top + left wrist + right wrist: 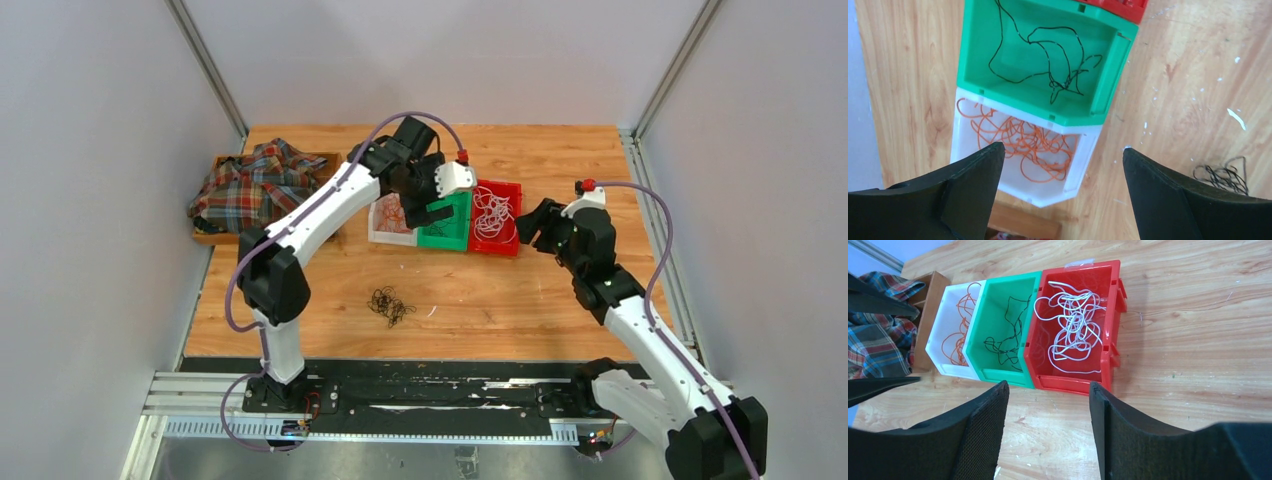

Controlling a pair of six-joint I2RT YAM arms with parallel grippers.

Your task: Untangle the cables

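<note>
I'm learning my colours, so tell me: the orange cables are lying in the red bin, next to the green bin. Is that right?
Not quite. The orange cables lie in the white bin, not the red one, and it does sit next to the green bin. The red bin holds the white cables. The right wrist view shows all three bins side by side.

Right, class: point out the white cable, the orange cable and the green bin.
white cable [1074,324], right wrist view, middle of the tangle.
orange cable [1034,142], left wrist view, dense middle of the loops.
green bin [1112,67], left wrist view, right wall.
</note>
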